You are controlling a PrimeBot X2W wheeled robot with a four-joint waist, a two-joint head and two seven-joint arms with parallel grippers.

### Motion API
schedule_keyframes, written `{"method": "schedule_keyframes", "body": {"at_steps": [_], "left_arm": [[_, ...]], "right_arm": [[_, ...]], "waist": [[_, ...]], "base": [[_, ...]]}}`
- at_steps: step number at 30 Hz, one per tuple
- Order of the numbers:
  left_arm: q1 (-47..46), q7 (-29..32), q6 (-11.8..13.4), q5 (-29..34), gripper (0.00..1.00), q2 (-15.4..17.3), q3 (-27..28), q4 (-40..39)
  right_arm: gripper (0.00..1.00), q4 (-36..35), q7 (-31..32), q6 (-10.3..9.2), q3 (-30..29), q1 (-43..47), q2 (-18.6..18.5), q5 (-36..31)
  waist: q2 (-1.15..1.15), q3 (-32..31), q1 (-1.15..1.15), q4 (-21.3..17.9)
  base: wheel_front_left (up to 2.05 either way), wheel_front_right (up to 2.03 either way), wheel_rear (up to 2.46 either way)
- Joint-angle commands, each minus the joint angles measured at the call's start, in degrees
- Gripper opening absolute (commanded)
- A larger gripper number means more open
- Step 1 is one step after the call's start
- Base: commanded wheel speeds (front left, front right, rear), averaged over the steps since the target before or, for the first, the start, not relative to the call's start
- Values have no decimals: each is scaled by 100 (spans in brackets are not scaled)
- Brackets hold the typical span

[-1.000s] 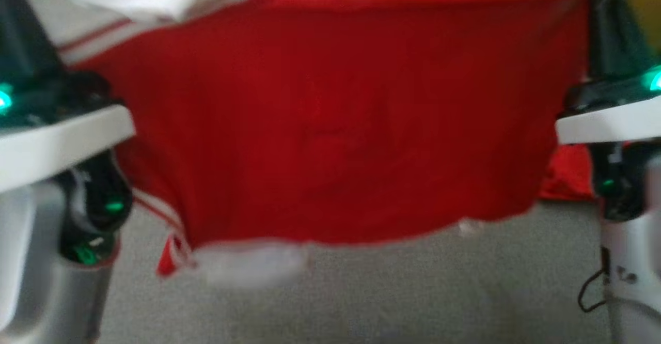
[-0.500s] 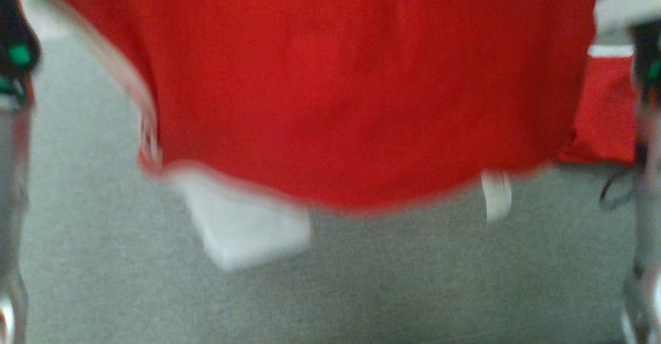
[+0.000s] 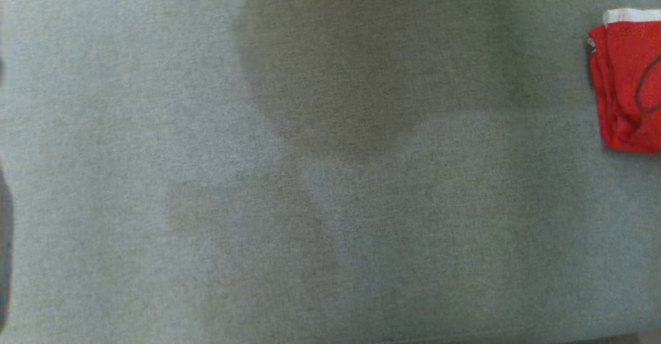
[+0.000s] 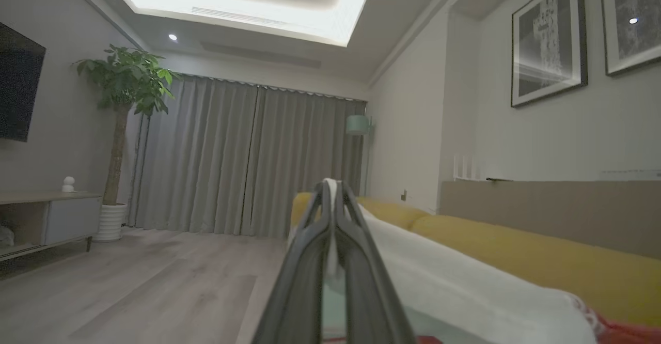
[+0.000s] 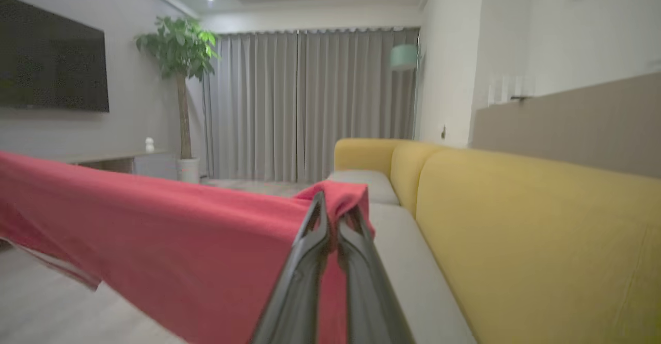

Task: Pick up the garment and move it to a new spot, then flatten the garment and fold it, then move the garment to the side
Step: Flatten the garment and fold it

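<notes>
Left gripper [image 4: 333,191] — fingers clenched on a white edge of the garment [image 4: 444,277], which trails off to its right and downward. Right gripper [image 5: 334,215] — clamped on a red corner, the cloth stretching taut to its left, off the floor. Yellow sofa [image 5: 516,220] to its right. Folded red cloth [image 3: 627,80] lying on grey upholstery [image 3: 310,178].

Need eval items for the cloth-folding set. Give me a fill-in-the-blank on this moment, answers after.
The right gripper is shut on the ____ body of the garment.
The left gripper is shut on a ____ part of it.
The sofa back beside them is ____.
In the head view, a second red cloth lies at the ____ edge of the picture.
Missing words: red; white; yellow; right.
</notes>
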Motion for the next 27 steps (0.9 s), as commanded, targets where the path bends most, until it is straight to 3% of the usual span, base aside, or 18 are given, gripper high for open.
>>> {"method": "schedule_keyframes", "body": {"at_steps": [1, 6, 13, 19, 27], "left_arm": [[-73, -36, -21, 48, 0, 233, 75, -125], [920, -117, -290, 45, 0, 133, -228, 269], [2570, -204, -462, 68, 0, 152, -604, 369], [3511, -131, -516, 115, 0, 337, -863, 159], [4608, 457, -625, 46, 0, 854, -1182, -583]], "right_arm": [[0, -124, -50, -4, 15, 31, -14, 40], [0, 553, 0, -4, 765, 820, -123, 287], [0, 951, 733, -4, 2008, 1866, -173, 930], [0, 827, 1081, -4, 2873, 2376, -516, 1397], [0, 284, 1518, -4, 3717, 2960, -1156, 2286]], "waist": [[0, -28, -1, 21], [0, -218, -1, 125], [0, -615, -1, 260], [0, -1057, -1, 338], [0, -1704, -1, 352]], "base": [[0, 0, 0], [0, 0, 0], [0, 0, 0], [0, 0, 0], [0, 0, 0]]}}
